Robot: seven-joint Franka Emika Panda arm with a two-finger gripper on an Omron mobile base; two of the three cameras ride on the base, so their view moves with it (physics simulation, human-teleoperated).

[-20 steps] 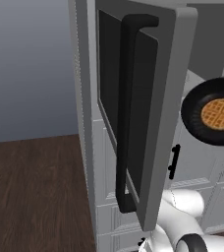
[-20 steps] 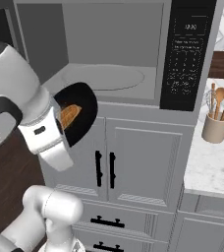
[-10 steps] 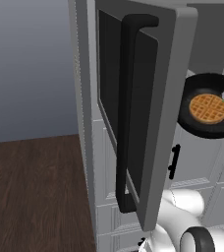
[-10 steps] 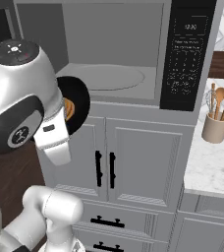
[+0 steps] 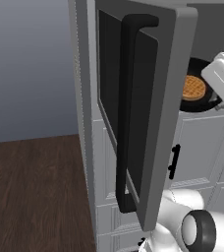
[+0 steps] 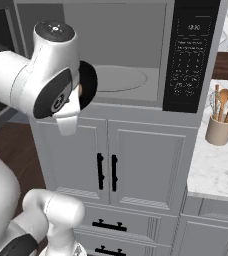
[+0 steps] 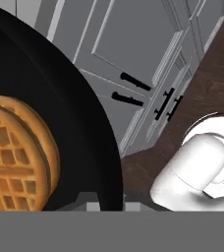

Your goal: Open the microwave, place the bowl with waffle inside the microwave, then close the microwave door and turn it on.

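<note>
While the bowl is carried up toward the open oven, the notes run as follows.

Jaws: nearly together, pinched on the rim of the bowl (image 7: 92,147) at the hand view's 6 o'clock; the gripper (image 7: 106,202) barely shows its tips there.
Bowl: black and shallow, held in the air with the waffle (image 7: 15,157) lying flat inside. From the left base camera it hangs at 3 o'clock, just right of the door's edge and level with the cavity mouth.
Step in hand: door already open; the bowl is being brought in, not yet set down.
Next move: by my reading, carry the bowl level over the sill and onto the round turntable (image 6: 118,80), then let go and back out. Tilt would slide the waffle.
Microwave (image 6: 136,30): cavity light grey, with a dark keypad panel (image 6: 191,55) at 2 o'clock in the right base view.
Microwave door (image 5: 175,98): swung wide, long black bar handle (image 5: 128,113) facing the camera; it stands close beside the bowl and could be clipped.
Obstruction: the arm's big white joint (image 6: 46,80) hides most of the bowl from the right.
Around: grey cabinet doors (image 6: 111,160) below, utensil crock (image 6: 220,132) on the marble counter (image 6: 213,175) at 3 o'clock, well clear.
</note>
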